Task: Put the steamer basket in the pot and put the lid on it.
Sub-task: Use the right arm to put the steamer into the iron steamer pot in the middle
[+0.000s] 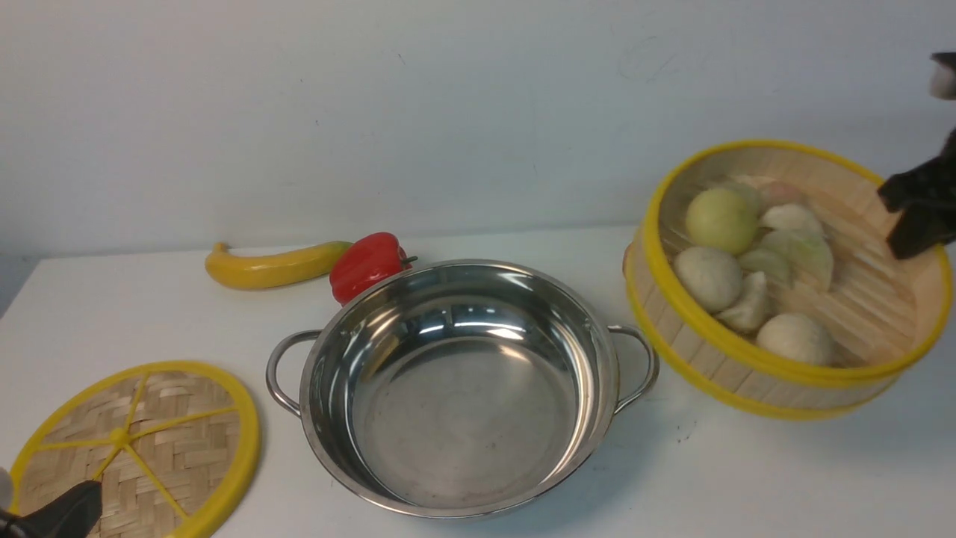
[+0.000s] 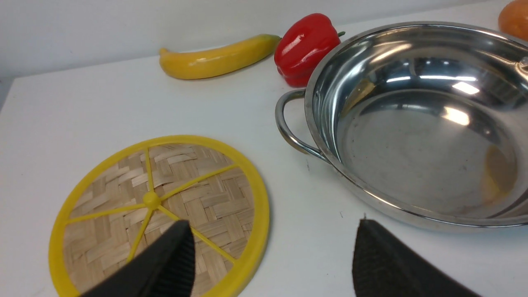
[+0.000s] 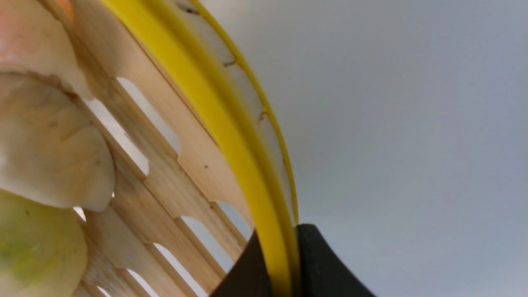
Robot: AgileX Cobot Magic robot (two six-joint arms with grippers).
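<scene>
The steamer basket (image 1: 713, 351), bamboo with a yellow rim and pale dumplings and buns inside, hangs tilted at the right of the pot, its far right side raised. My right gripper (image 1: 915, 217) is shut on that side's rim; the right wrist view shows both fingers pinching the yellow rim (image 3: 247, 156). The empty steel pot (image 1: 463, 418) stands mid-table. The woven lid (image 1: 142, 448) lies flat at the near left. My left gripper (image 2: 274, 225) is open well above the table, one finger over the lid's (image 2: 161, 198) near edge, the other over bare table beside the pot (image 2: 412, 136).
A yellow banana (image 1: 272, 265) and a red pepper (image 1: 370, 265) lie behind the pot, the pepper close to its rim. Something orange (image 2: 513, 16) shows past the pot's far side. A white wall closes off the back of the table.
</scene>
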